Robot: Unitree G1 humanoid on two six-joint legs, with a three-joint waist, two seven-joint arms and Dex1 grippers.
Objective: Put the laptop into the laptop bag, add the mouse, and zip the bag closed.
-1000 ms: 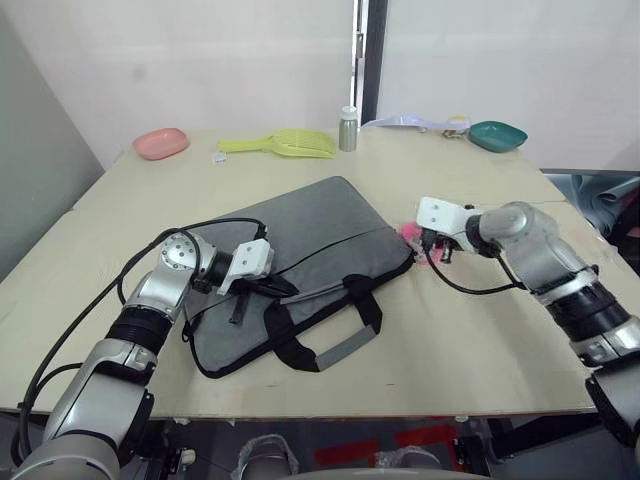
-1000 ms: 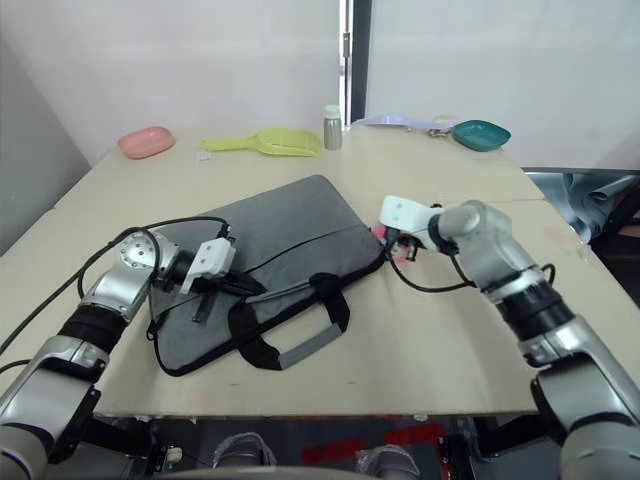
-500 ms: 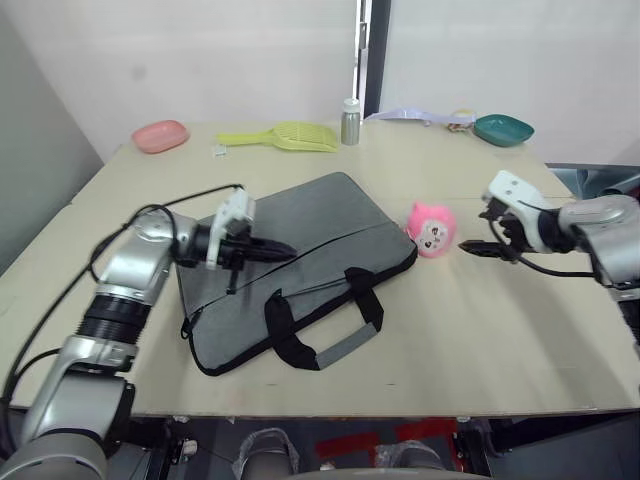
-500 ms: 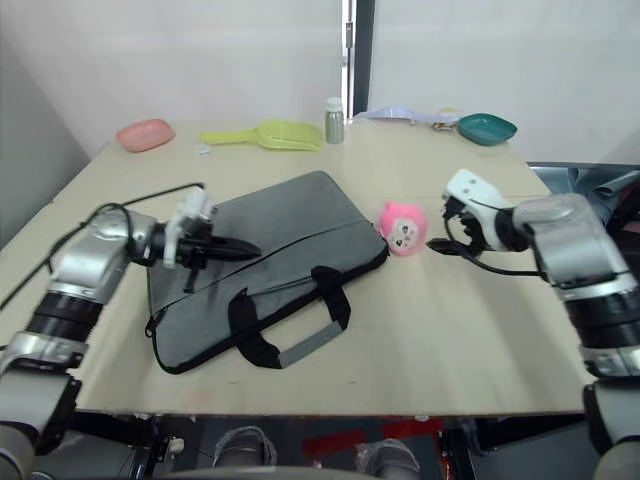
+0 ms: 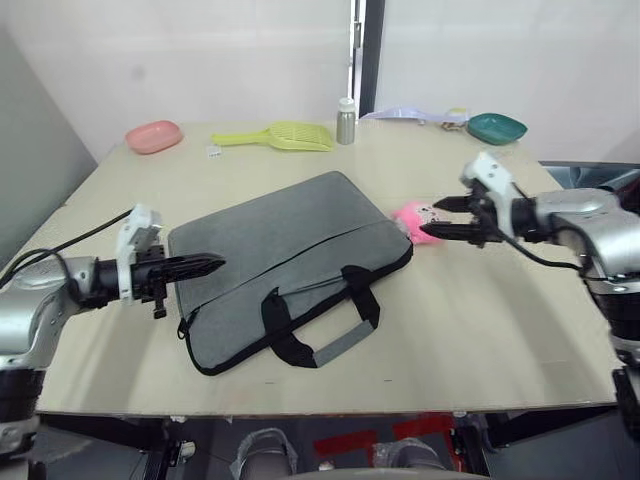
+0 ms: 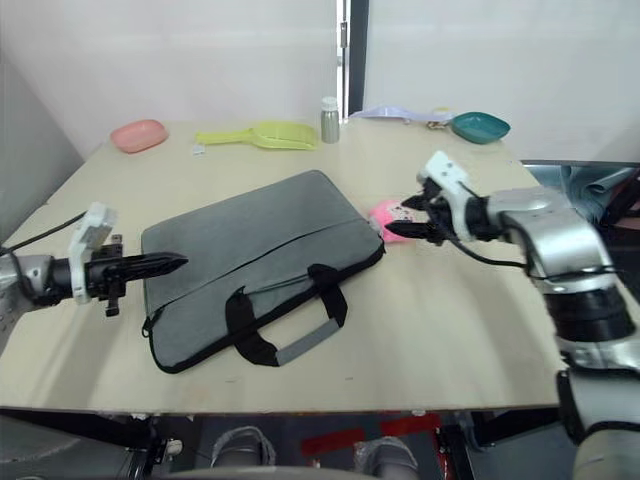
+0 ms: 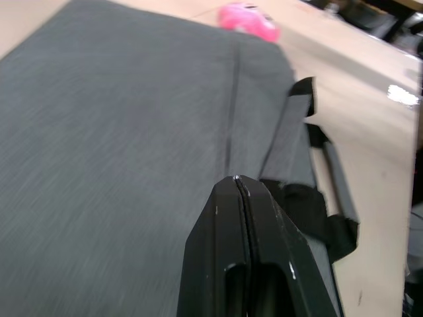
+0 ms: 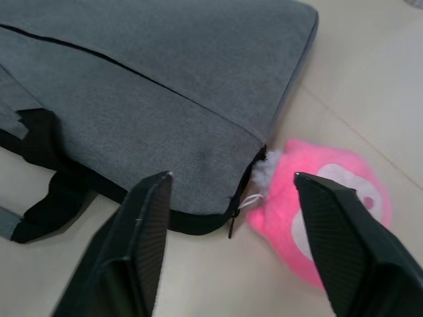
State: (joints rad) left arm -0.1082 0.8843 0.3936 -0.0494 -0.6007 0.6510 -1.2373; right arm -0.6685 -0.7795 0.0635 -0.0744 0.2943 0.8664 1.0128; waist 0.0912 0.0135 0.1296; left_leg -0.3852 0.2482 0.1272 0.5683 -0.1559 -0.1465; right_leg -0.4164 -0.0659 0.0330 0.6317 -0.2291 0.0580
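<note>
Where lying flat, one laptop bag [image 5: 290, 265], one plush toy [image 5: 413, 219]

**Where the cameras looked**

The two head cameras sat high up and looked forward and down over the counter [image 5: 480, 330]. Both saw the same scene from far back: the whole grey bag [image 5: 290, 265] and both arms. The left wrist camera looked along its shut pincer [image 7: 241, 198], very close over the bag. The right wrist camera looked between its open pincer [image 8: 231, 181] at the bag's corner and the pink toy [image 8: 324, 198]. Both wrist cameras saw that toy.
</note>
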